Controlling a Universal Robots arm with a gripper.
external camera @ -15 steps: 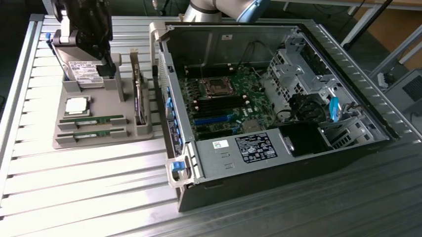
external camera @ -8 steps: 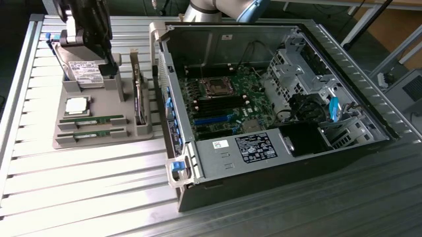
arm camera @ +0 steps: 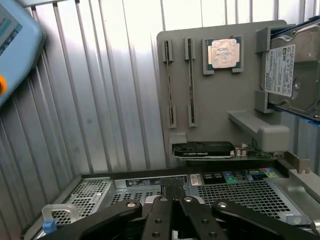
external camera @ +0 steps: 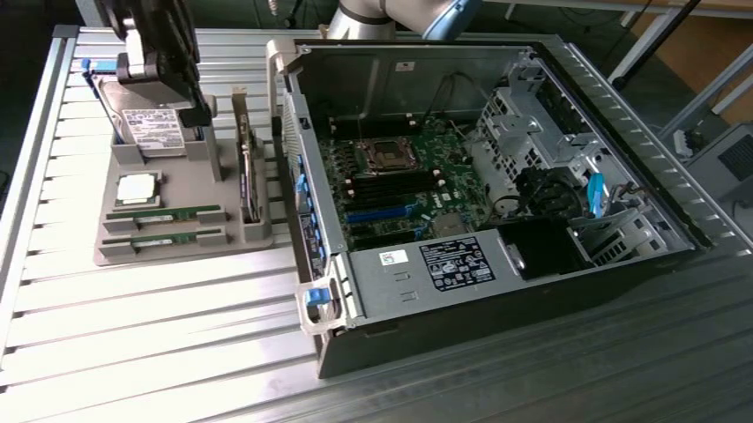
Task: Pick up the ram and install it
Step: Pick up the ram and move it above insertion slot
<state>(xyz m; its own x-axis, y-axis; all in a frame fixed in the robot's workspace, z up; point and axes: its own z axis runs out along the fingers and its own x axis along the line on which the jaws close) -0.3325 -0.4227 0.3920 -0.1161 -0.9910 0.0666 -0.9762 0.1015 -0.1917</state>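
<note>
Two green ram sticks lie side by side in slots of the grey holder tray (external camera: 176, 256): one ram stick (external camera: 165, 212) (arm camera: 170, 82) and its look-alike (external camera: 165, 238) (arm camera: 190, 82). My gripper (arm camera: 173, 200) is shut with nothing between its fingers. It hovers high over the holder tray beside the open computer case (external camera: 309, 203), well apart from the sticks. The motherboard (external camera: 406, 181) lies inside the case, with black memory slots (external camera: 389, 187) below the CPU socket (external camera: 385, 154).
The tray also carries a silver CPU chip (external camera: 137, 187) (arm camera: 222, 52), a hard drive (external camera: 147, 123) (arm camera: 290, 75) and a dark expansion card (external camera: 247, 176) (arm camera: 202, 150). The hard drive (external camera: 153, 44) stands at the tray's far end. A light blue device (arm camera: 12, 45) lies beside the ribbed metal table.
</note>
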